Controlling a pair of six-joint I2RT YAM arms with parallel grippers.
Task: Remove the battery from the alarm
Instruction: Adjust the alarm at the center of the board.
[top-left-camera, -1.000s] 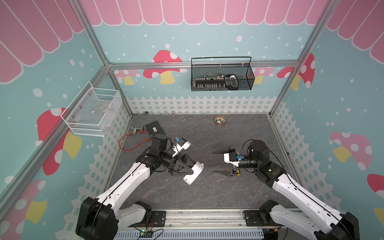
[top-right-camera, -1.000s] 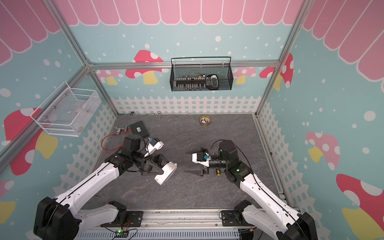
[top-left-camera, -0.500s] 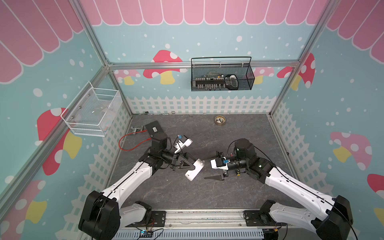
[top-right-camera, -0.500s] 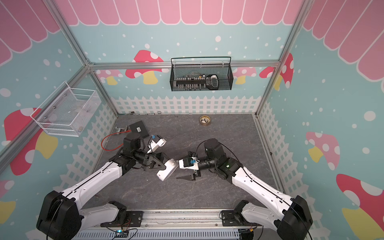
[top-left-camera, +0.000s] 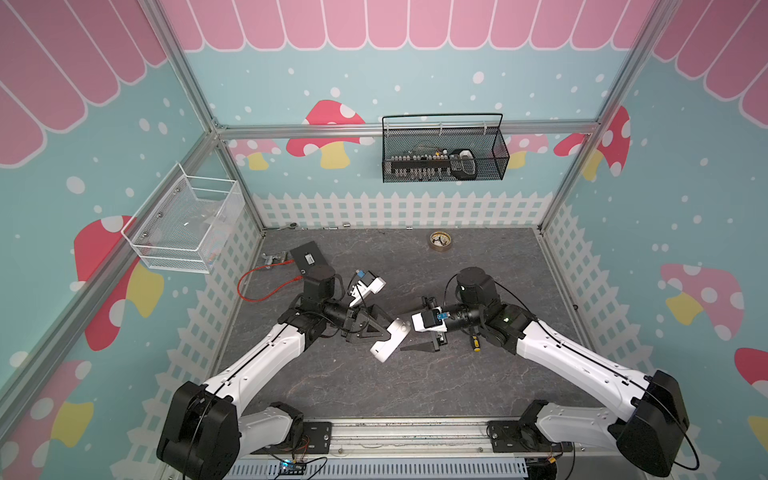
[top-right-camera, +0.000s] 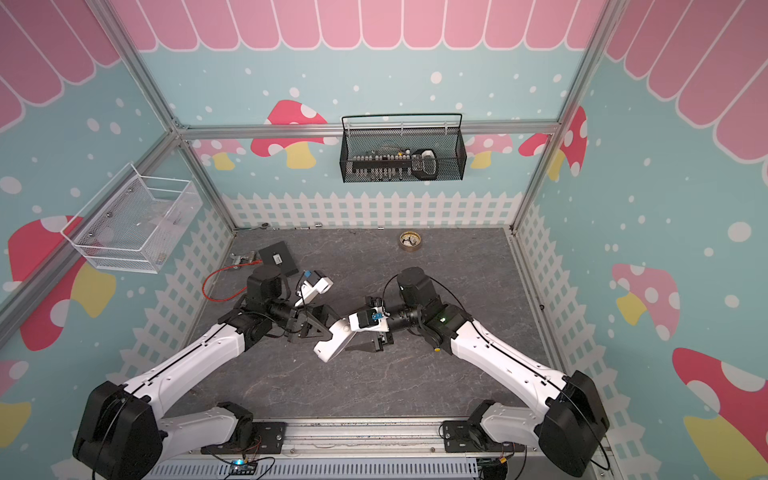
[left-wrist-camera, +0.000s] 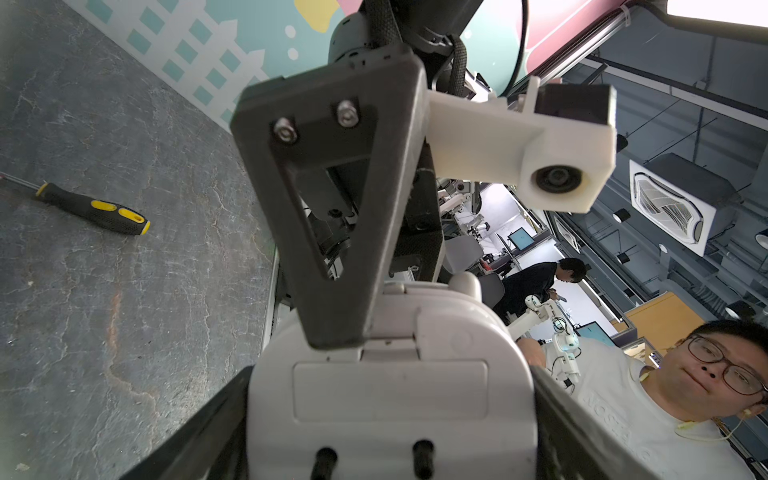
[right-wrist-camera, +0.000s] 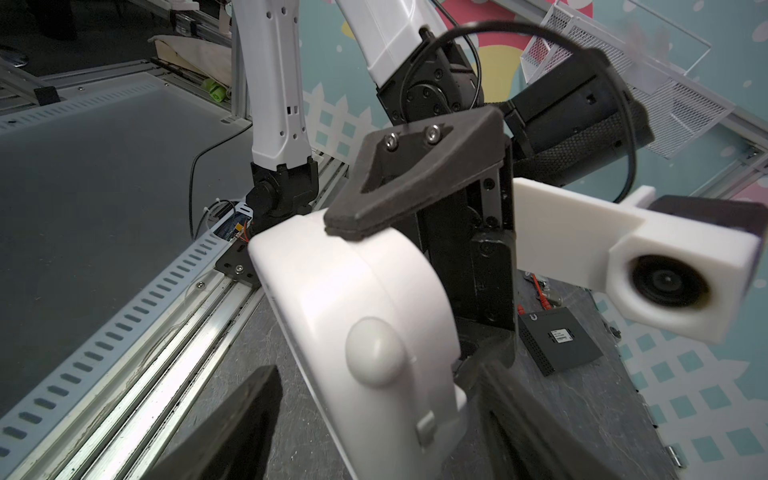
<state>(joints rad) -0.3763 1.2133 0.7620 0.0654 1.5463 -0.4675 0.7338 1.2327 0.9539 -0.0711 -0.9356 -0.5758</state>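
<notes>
**Battery:** not visible in any view. The cover (left-wrist-camera: 390, 390) on the alarm's back sits closed and flush, so the cell is judged to be in the recess behind it.

**Alarm (top-left-camera: 387, 341):** held clear of the table (top-left-camera: 374, 399), between the two arms, tilted, with its back towards the left wrist camera.

**Left gripper (top-left-camera: 380, 330):** clamped across the alarm's body, one finger on each opposite edge. The jaws stand wide because the body is wide.

**Right gripper (right-wrist-camera: 378, 374):** jaws spread and straddling the alarm's upper end, with no pinch made. One finger (left-wrist-camera: 336, 324) has its tip on the back, just above the cover's latch. The other finger (right-wrist-camera: 232, 428) stands off the front face, with a gap showing.

**Handling (judged):**
- The alarm is a light, hollow, stiff shell with a glossy surface. It could slip or twist in a two-point clamp if the latch is pushed hard.
- The cover looks thin, so the latch should be worked rather than the panel.
- Once exposed, the battery will be small, rigid and smooth, and probably spring-seated. It is best taken across its barrel at the middle, and it will roll if dropped.

**Surroundings:**
- A screwdriver (left-wrist-camera: 93, 212) lies on the table near the right arm.
- A black box (top-left-camera: 309, 259) and a brass dial (top-left-camera: 440, 240) sit towards the back, well apart.
</notes>
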